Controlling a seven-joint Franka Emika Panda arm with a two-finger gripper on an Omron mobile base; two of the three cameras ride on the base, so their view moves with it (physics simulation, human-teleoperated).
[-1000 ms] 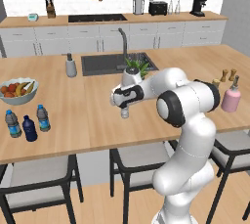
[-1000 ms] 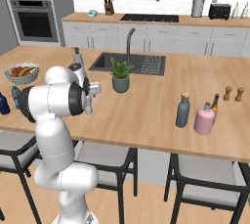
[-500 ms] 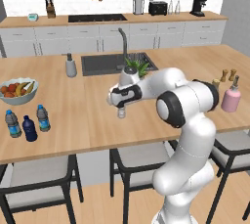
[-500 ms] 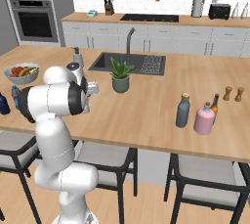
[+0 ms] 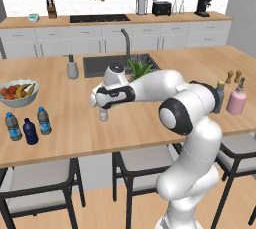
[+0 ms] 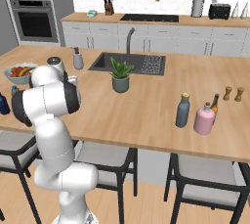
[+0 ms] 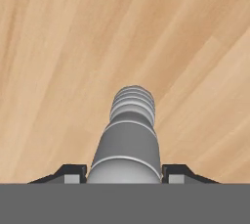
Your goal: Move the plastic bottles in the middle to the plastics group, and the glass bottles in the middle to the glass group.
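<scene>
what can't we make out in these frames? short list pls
- Grip contact: in the hand view the clear bottle covers the inner faces of both fingertips, so touch is unconfirmed.
- The hand, left base view: fingers too small to judge.
- Right base view: the robot's own arm hides the hand and bottle.
- Navy bottle, right base view: cut by the left edge.
- Labels on the plastics group: too small to read.

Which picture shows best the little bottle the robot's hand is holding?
The hand view: the clear-whitish water bottle stands big in the middle, between the gripper fingertips, its ridged body plain against the wooden counter. The left base view shows it small, hanging under the hand. In the right base view the arm hides it.
</scene>
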